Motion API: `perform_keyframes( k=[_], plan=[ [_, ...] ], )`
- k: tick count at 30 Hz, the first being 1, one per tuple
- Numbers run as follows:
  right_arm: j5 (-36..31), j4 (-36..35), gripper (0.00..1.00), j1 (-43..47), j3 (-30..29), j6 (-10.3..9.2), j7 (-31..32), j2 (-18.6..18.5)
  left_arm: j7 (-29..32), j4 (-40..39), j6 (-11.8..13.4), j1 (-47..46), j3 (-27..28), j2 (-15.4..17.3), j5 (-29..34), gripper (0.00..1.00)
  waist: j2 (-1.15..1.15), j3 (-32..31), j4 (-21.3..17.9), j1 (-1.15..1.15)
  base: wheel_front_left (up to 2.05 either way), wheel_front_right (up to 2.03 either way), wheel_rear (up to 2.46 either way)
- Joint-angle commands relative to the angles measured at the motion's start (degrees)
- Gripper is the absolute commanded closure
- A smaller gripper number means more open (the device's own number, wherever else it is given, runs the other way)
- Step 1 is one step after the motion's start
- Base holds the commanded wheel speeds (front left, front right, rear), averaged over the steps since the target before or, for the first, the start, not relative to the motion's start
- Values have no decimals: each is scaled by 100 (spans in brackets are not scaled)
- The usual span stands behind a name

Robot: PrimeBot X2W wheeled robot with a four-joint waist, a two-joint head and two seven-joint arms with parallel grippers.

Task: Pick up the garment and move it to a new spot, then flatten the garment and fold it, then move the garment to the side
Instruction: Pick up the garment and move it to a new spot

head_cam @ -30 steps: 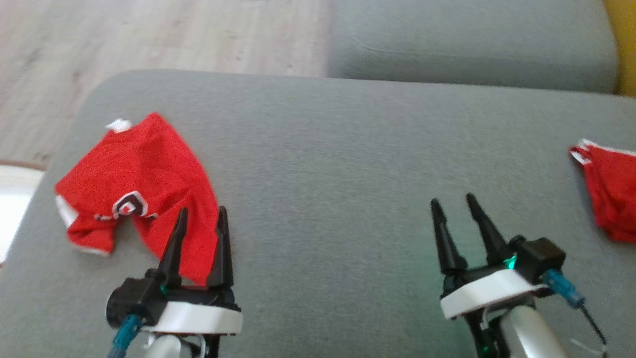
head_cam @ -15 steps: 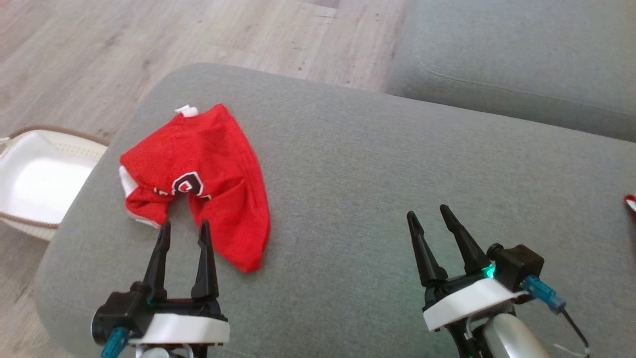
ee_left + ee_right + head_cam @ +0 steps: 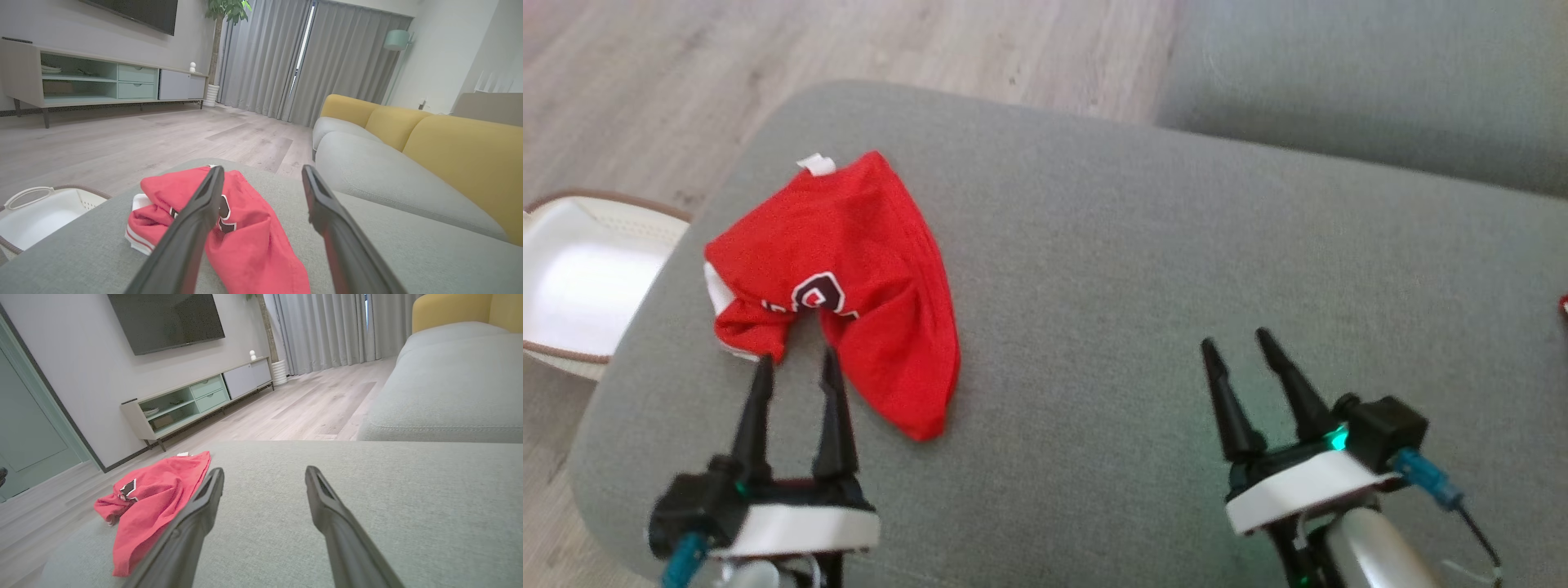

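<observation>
The garment (image 3: 849, 269) is a pair of red shorts with a dark and white logo, lying crumpled on the left part of the grey cushion (image 3: 1111, 245). My left gripper (image 3: 797, 357) is open just in front of it, its fingertips at the notch in the near edge, with nothing between them. In the left wrist view the garment (image 3: 253, 232) lies right beyond the open left gripper (image 3: 263, 169). My right gripper (image 3: 1235, 339) hovers open and empty over bare cushion, far to the right. In the right wrist view the garment (image 3: 151, 498) lies left of the open right gripper (image 3: 264, 469).
A white basket (image 3: 572, 286) stands on the wooden floor left of the cushion. A sliver of another red cloth (image 3: 1564, 306) shows at the right edge. A grey sofa seat (image 3: 1339, 82) with yellow backrests (image 3: 461, 155) lies beyond. The cushion's rounded left edge is close to the garment.
The head camera has swung left, bringing the basket into view and pushing the other red cloth to the edge. My left gripper has drawn back from over the garment to its near edge.
</observation>
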Motion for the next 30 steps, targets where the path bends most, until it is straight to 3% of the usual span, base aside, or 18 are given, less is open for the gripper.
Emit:
perform_keyframes(
  k=[1,6,9,13,20,24,30],
  plan=[
    [-76,-235,0,-267,25,-5,-59,4,-29,-211,-4,-447,286,7,102,0,0,207,-117,0,0,0,0],
    [-368,-599,0,-439,-346,-5,78,4,-29,57,-131,-1133,705,221,306,0,0,771,-323,0,0,0,0],
    [-554,-904,0,-506,-598,-5,214,4,-4,651,-192,-1719,758,566,427,0,0,1079,-441,0,0,0,0],
    [-745,-1341,0,-581,-863,-5,410,4,622,1606,-275,-2643,700,1084,534,0,0,1458,-586,0,0,0,0],
    [-928,-1952,0,-674,-1007,-5,670,4,2081,3279,-460,-3901,159,1748,323,0,0,1932,-799,0,0,0,0],
    [-951,-2088,0,-701,-983,-5,725,4,2532,3730,-468,-4148,-284,1911,118,0,0,2051,-898,0,0,0,0],
    [-971,-2200,0,-673,-981,-5,741,4,3148,4226,-470,-4241,-1028,2156,-672,0,0,2122,-1018,0,0,0,0]
  ],
)
